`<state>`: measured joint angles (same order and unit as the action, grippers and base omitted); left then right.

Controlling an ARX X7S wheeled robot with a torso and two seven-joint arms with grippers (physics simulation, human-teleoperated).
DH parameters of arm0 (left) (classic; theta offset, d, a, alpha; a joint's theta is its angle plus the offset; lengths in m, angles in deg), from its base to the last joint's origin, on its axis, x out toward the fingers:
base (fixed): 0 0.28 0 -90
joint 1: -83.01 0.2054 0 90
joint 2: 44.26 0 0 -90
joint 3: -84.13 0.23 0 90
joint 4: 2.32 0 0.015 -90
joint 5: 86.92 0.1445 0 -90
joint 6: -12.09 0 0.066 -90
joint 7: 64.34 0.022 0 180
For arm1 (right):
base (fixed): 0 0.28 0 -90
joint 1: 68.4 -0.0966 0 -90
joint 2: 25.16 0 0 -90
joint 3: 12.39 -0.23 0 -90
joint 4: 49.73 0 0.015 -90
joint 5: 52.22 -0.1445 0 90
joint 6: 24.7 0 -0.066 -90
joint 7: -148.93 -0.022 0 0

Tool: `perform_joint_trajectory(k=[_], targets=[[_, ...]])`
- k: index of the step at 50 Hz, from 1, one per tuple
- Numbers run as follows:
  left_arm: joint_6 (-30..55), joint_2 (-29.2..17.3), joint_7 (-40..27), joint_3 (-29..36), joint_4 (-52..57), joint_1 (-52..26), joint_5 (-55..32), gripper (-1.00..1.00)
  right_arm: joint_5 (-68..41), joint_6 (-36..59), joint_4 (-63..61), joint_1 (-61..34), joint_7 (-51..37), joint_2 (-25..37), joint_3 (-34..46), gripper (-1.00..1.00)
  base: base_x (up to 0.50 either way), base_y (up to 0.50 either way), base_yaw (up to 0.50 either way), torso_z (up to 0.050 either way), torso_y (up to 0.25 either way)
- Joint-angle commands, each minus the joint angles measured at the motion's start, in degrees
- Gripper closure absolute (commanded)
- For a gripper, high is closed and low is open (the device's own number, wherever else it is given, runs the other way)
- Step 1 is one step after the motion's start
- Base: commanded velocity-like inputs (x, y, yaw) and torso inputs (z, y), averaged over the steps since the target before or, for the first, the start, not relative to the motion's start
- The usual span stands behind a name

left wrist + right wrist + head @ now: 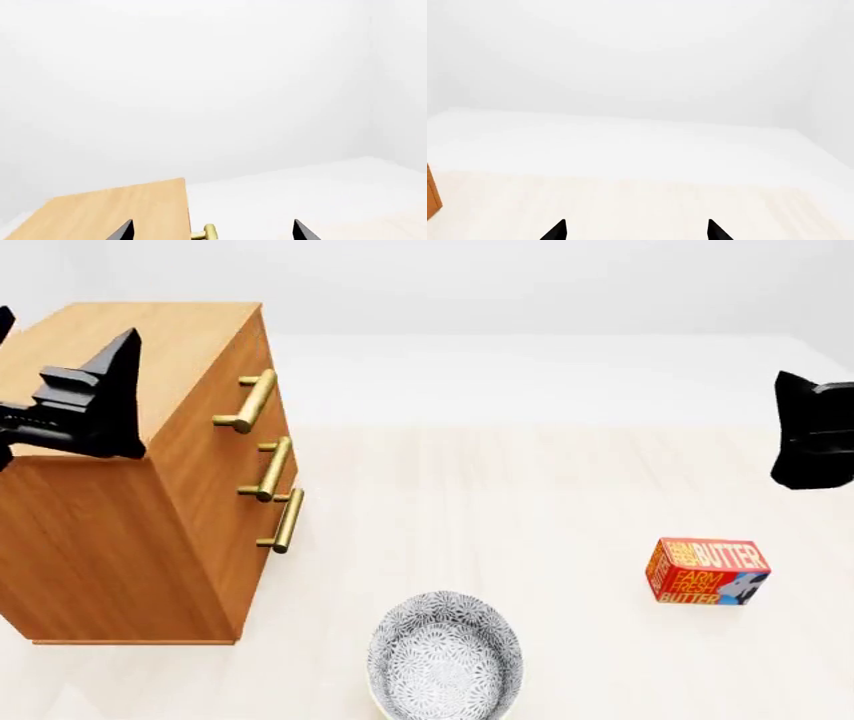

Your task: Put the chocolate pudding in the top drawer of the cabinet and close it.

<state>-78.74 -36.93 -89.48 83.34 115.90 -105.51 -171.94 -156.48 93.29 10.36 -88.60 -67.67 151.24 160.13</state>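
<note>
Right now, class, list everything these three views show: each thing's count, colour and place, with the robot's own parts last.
cabinet: one, light brown wood, left side of the floor.
drawers: three, all shut, brass bar handles; top drawer uppermost.
bowl: one, grey-white patterned, front centre.
butter box: one, red-orange, right.
chocolate pudding: none visible.
left gripper: black, open, near the cabinet top.
right gripper: black, open, over bare floor.

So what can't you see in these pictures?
- The chocolate pudding: in no view, so its place is unknown.
- Inside the top drawer: hidden in the head view by its shut front.
- Left gripper: the left wrist view cuts the fingers off at the edge; only tips show, spread apart.
- Right gripper: head view's edge cuts it.
- Butter box: small print unreadable.
</note>
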Motion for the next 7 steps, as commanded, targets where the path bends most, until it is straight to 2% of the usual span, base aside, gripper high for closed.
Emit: perform_joint_trajectory(k=[1, 7], targets=[[-7.27, -7.33, -2.92, 1.63, 2.96, 2.68, 2.35, -1.0, -1.2, -1.7, -7.07, 0.28, -3.72, 3.59, -0.35, -1.0, 0.0, 0.0, 0.0, 0.0, 0.0], [-16.32, -7.33, -6.73, 4.65, 1.91, 5.92, 5.01, -1.0, -1.07, -6.72, -10.28, 2.1, -7.0, 3.59, 1.11, -1.0, 0.0, 0.0, 0.0, 0.0, 0.0]])
